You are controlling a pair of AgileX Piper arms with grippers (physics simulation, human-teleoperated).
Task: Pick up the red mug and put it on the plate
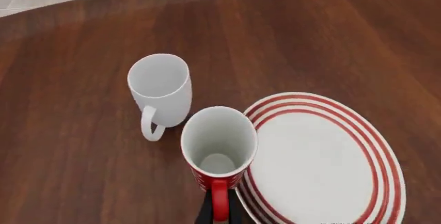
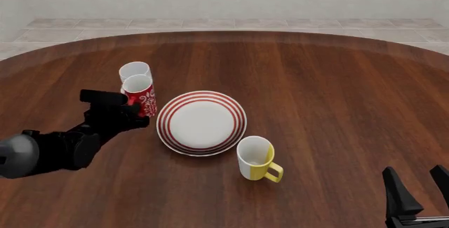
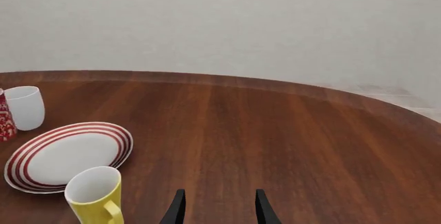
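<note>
- My right gripper (image 2: 419,194): nearest the camera at the table's near right edge, its two dark fingers spread apart with nothing between them, well apart from every dish.
- Yellow-and-white mug (image 2: 255,158): upright on the table (image 2: 337,96), just beside the near right rim of the plate, handle turned toward the near right.
- My left gripper (image 2: 130,113): reaching in from the left, its fingers closed on the red handle of the red mug.
- Red mug (image 2: 140,95): upright, white inside, held by its handle at the plate's left rim; whether its base touches the table I cannot tell.
- Plate (image 2: 201,122): flat on the table at centre, its white middle bare.
- White mug (image 2: 134,71): upright just behind the red mug, farthest from me.
</note>
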